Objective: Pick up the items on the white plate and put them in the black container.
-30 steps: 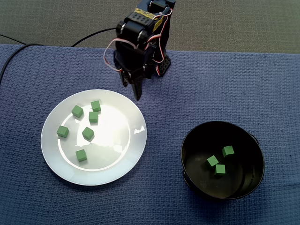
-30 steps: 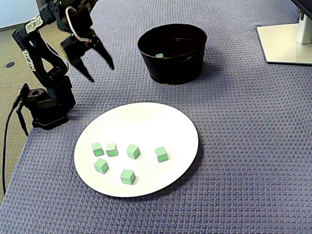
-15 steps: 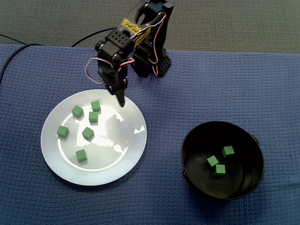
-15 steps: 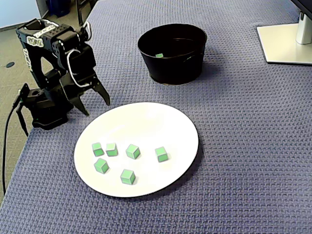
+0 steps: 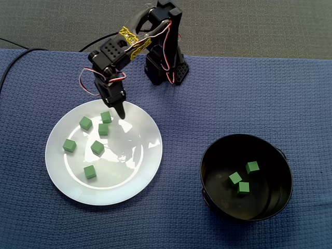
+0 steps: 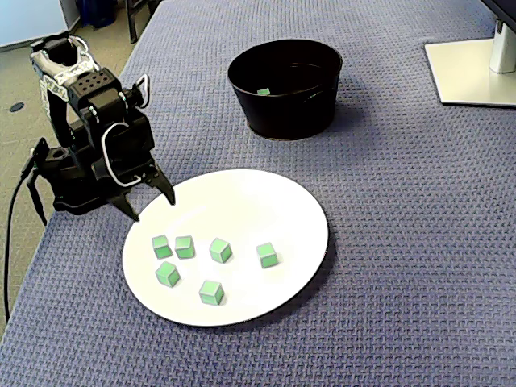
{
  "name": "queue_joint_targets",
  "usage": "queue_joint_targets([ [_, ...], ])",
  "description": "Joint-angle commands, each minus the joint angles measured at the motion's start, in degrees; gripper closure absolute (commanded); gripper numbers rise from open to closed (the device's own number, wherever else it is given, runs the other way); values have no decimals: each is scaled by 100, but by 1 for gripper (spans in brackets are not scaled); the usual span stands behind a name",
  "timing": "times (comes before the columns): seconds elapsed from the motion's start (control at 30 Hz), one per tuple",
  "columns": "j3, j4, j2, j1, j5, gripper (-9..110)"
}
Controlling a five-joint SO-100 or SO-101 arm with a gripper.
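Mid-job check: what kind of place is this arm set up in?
Probably an office or lab desk: a blue waffle-weave tablecloth is spread out, what looks like a monitor stand base sits near one edge, and grey carpet lies beyond.

Fixed view straight down on plate (image 5: 130, 172); fixed view oblique, container (image 6: 282, 114) far; both shared.

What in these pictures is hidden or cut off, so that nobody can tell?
Black container: in the side fixed view its wall hides the floor; only one green cube shows.
White stand: cut off by that view's top right edge; what it carries is unseen.
Tool: from above, the arm covers its jaws' gap.
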Motion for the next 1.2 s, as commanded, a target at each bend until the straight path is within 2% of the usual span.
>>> queue_joint_targets([
  [0.0, -387, -246, -105, 316, -237, 80],
  [0.33, -606, -747, -686, 659, -457, 79],
  [1.17, -176, -1582, -1160, 325, -316, 79],
])
